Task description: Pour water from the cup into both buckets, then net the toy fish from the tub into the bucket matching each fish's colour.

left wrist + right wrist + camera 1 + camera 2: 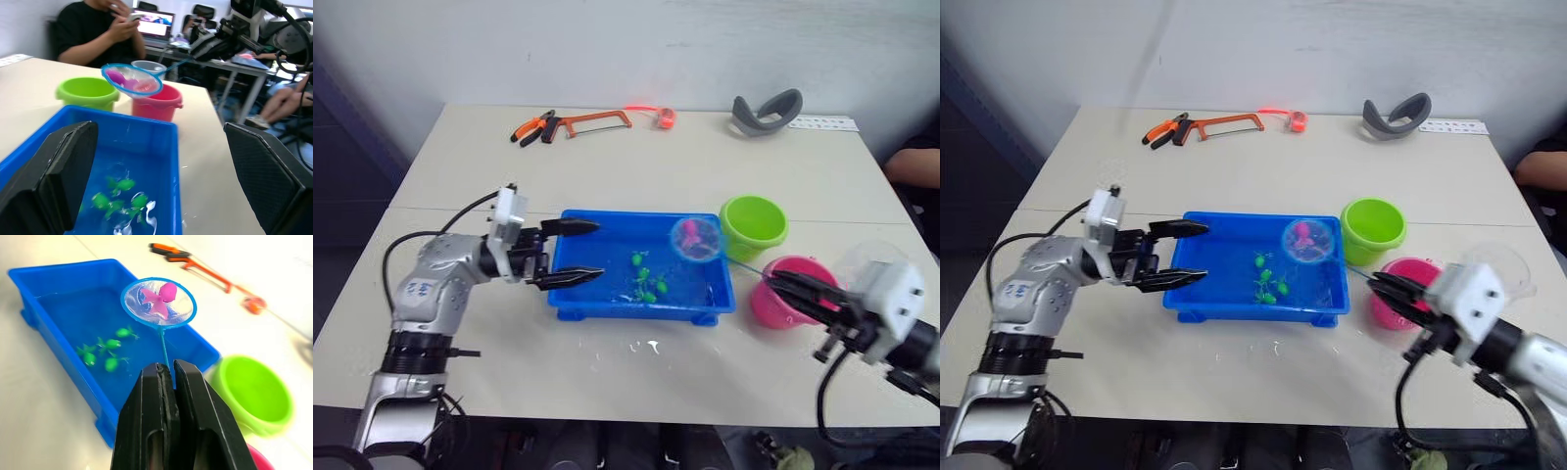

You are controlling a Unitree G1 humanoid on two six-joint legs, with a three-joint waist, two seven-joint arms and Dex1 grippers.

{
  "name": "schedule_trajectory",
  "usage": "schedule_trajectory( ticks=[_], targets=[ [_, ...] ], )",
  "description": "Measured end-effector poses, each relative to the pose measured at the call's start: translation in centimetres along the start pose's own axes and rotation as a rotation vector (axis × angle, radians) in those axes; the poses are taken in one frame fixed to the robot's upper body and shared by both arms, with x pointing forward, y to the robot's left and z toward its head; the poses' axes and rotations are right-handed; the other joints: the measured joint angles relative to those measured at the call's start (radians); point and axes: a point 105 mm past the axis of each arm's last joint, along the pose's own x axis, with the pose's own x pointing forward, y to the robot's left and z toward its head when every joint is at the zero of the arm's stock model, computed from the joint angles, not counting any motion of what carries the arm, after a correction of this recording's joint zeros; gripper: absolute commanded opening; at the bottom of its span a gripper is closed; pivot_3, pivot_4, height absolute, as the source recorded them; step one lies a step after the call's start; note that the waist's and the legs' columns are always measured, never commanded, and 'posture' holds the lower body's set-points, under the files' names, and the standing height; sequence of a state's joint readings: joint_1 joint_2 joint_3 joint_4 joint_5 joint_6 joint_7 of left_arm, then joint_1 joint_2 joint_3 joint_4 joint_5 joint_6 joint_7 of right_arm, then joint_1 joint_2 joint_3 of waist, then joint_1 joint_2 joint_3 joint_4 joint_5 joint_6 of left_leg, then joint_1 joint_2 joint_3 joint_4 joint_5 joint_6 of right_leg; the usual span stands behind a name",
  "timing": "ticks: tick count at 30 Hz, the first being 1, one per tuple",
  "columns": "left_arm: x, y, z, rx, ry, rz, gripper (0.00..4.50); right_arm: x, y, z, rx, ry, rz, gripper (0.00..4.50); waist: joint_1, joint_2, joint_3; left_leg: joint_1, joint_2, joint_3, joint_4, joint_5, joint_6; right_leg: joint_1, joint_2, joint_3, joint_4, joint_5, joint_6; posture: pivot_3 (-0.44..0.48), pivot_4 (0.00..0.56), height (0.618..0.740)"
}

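Right gripper (165, 377) clenched on net (158, 303) handle, pink fish (161, 297) netted above tub (570, 299); left gripper (576, 252) released; tilt risks dropping fish before pink bucket (773, 304).

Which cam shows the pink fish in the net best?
Right wrist view: the pink fish lie large and unobstructed in the net held by the right tool. Left wrist view shows them side-on through mesh; the eye views show a small pink blur.

Net (695, 239) over the tub's (607, 304) right end; buckets (753, 225) right.
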State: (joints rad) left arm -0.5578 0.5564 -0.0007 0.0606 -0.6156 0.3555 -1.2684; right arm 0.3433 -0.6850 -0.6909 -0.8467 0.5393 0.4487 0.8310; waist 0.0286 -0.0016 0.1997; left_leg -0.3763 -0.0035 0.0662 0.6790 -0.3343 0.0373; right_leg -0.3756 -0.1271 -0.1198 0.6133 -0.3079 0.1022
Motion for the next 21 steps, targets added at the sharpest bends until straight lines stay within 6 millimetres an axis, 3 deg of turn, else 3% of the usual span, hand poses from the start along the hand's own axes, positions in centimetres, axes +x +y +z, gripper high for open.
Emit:
schedule_trajectory(
  ticks=[12,18,21],
  targets=[
    [2.6,-0.9,-2.4,-0.05,-0.007,-0.168,4.48,-8.1,-1.0,-2.7,-0.133,0.235,-0.29,0.0,-0.003,0.0,0.0,0.003,0.002,0.002,-0.001,0.0,-0.001,0.0,0.009,0.008,-0.003,0.0,0.0,0.0,0.15,0.74],
    [2.9,-0.7,-2.7,-0.046,-0.011,-0.172,4.48,-10.3,-1.7,-5.1,-0.321,0.354,-0.327,0.0,-0.004,0.0,0.0,0.005,0.003,0.004,-0.002,-0.001,-0.002,0.0,0.009,0.01,-0.003,0.0,0.0,0.0,0.15,0.74],
    [3.0,-0.7,-2.9,-0.042,-0.01,-0.171,4.48,-10.4,-1.6,-5.9,-0.424,0.385,-0.302,0.0,-0.004,0.0,0.0,0.005,0.003,0.004,-0.002,-0.001,-0.002,0.0,0.009,0.011,-0.003,0.0,0.0,0.0,0.15,0.74]
  ],
)
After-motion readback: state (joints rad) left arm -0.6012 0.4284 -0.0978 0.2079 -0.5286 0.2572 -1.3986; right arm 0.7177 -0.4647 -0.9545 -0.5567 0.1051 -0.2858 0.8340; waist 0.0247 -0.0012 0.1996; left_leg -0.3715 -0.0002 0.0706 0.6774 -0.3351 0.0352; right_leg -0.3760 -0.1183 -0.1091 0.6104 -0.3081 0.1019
